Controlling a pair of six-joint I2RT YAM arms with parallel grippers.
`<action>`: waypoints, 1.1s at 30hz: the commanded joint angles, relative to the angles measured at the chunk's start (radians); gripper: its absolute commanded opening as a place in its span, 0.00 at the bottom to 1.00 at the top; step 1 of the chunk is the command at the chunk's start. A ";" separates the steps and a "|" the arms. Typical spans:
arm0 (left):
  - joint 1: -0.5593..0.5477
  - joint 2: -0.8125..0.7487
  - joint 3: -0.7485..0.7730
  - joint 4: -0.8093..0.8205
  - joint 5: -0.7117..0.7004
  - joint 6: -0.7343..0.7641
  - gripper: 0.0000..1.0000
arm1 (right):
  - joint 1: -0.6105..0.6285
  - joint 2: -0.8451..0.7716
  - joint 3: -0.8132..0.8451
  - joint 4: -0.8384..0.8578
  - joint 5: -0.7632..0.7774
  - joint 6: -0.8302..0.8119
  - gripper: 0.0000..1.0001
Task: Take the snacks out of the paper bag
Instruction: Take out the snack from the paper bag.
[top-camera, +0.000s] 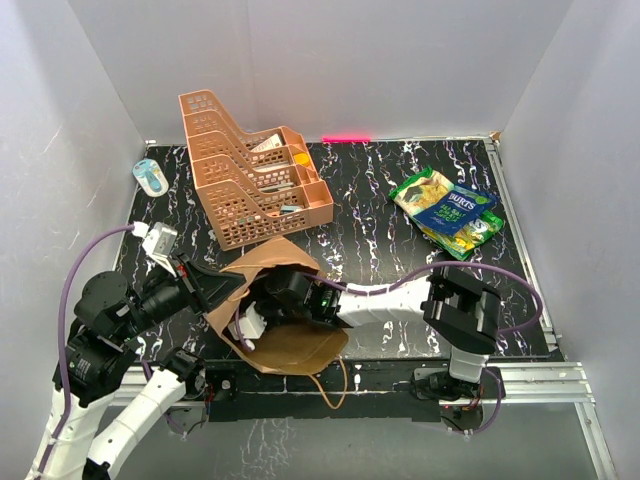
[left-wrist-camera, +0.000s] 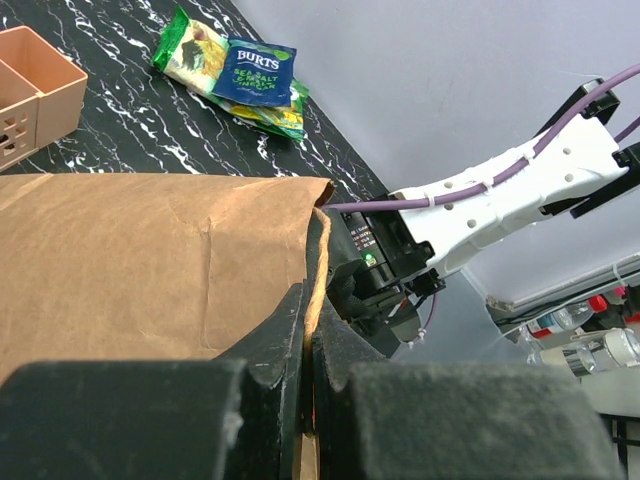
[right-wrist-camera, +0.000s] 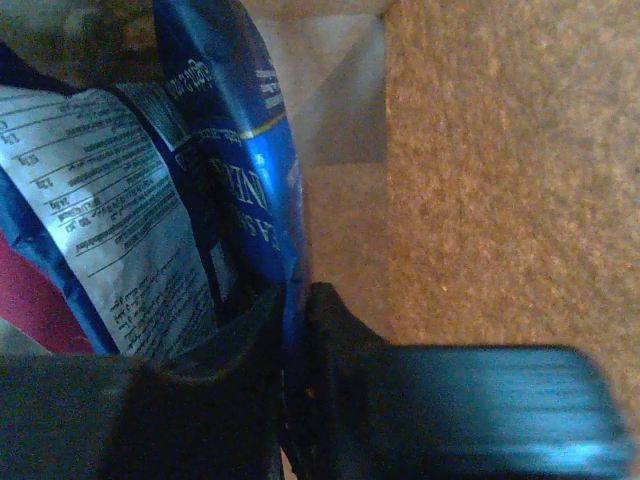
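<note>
Matt kraft paper bag (top-camera: 292, 352), glossy crinkled snacks (top-camera: 450, 212) — foil-like, plastic mesh rack (top-camera: 255, 178), smooth marbled table (top-camera: 375, 215)

Seen from above, the paper bag (top-camera: 290, 345) hides the fingers of the right gripper (right-wrist-camera: 297, 305). In the right wrist view the blue packet (right-wrist-camera: 240, 150) runs off the top and left edges, and its small print is blurred. The oddments in the orange tray rack (top-camera: 250, 185) are too small to name.

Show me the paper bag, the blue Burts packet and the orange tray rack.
paper bag (left-wrist-camera: 150, 270): left wrist view, its flat brown side.
blue Burts packet (left-wrist-camera: 252, 72): left wrist view, middle of its printed front.
orange tray rack (top-camera: 248, 215): top view, its mesh front wall.
</note>
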 joint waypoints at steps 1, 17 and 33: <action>-0.003 -0.018 0.013 -0.010 -0.030 -0.004 0.00 | -0.016 -0.051 0.003 0.036 -0.056 0.024 0.10; -0.003 -0.045 -0.002 -0.082 -0.219 -0.031 0.00 | -0.027 -0.476 -0.132 -0.068 -0.242 0.185 0.08; -0.003 -0.043 -0.026 -0.080 -0.226 -0.038 0.00 | -0.024 -0.780 0.115 -0.364 0.003 0.775 0.08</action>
